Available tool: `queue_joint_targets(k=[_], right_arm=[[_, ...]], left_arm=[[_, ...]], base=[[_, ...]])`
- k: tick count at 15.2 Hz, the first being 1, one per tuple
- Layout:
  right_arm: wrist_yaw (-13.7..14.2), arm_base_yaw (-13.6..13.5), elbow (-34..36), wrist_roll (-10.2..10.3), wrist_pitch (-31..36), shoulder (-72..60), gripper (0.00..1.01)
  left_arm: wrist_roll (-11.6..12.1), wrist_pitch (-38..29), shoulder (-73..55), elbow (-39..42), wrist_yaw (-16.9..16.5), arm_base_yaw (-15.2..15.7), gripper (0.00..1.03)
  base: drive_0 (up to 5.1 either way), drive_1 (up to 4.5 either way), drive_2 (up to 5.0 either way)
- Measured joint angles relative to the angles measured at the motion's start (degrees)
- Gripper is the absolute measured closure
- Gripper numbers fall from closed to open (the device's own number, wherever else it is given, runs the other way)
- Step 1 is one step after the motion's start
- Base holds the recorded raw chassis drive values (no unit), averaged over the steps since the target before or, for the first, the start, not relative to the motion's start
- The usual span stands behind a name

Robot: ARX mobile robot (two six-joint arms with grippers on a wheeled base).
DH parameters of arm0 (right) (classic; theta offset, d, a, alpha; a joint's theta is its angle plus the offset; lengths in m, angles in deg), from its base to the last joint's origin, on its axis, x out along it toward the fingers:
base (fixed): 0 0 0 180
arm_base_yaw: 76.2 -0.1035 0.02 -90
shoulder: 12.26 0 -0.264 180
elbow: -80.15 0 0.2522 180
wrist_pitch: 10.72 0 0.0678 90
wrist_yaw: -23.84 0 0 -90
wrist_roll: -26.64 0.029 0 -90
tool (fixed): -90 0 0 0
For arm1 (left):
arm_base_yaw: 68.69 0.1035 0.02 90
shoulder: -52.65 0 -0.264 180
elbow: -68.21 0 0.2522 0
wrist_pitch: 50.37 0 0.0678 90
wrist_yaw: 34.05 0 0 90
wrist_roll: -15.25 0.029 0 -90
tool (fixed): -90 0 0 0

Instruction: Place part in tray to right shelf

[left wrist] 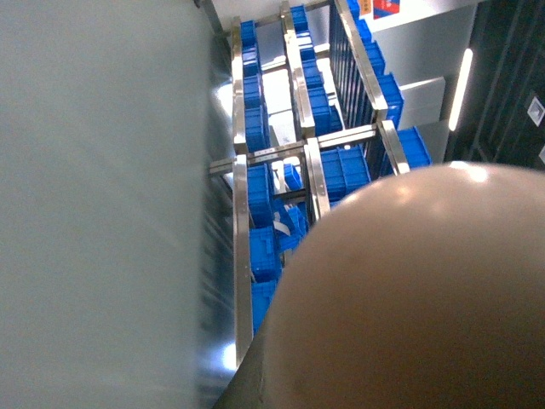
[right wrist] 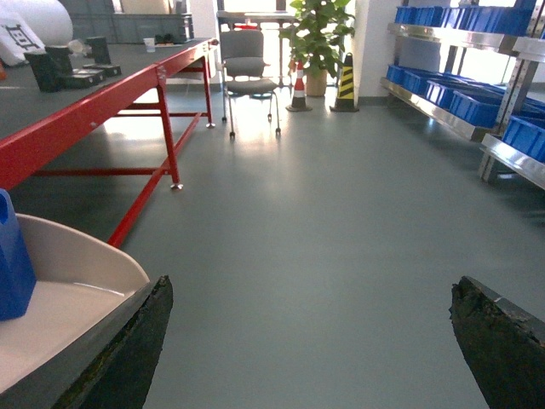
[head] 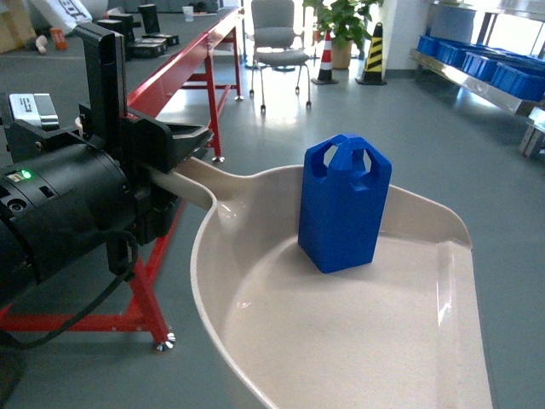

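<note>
The blue part (head: 344, 203) stood up inside the tray (head: 358, 341), so that bit was done. The left gripper (head: 174, 153) squeezed the tray's handle, and the right gripper (right wrist: 311, 341) was wide apart, holding nothing. The right shelf (head: 477, 72) was far off, so the carrying was left.

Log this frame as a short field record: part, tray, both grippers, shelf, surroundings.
part: blue block, upright inside the tray, near its back wall
tray: beige scoop, held off the floor by its handle
left gripper: shut on tray handle
right gripper: open, empty, beside tray's edge
right shelf: steel rack with blue crates, far right, not yet reached
surroundings: red-framed table, office chair, traffic cones
</note>
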Motion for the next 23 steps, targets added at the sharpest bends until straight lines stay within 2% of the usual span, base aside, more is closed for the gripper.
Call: queue_joint_targets(k=[9,11,18,23], right_arm=[[0.17,0.0,0.0,0.0,0.13,0.02,0.03],[0.17,0.0,0.02,-0.02,0.02,0.02,0.03],[0.15,0.0,0.02,-0.02,0.09,0.02,0.03],[0.15,0.0,0.02,-0.02,-0.04,0.0,0.03]], left_arm=[[0.02,-0.11,0.0,0.0,0.2,-0.24,0.91],[-0.02,-0.09,0.0,0.0,-0.68,-0.98,0.91],[0.0,-0.07,0.13,0.07,-0.04,-0.26,0.91],[0.0,-0.07,0.13,0.07,0.0,-0.22,0.91]], base=[[5.0,-2.48,-2.5],[0.0,0.0,0.0],[0.0,0.0,0.0],[0.0,4.34,-4.3]])
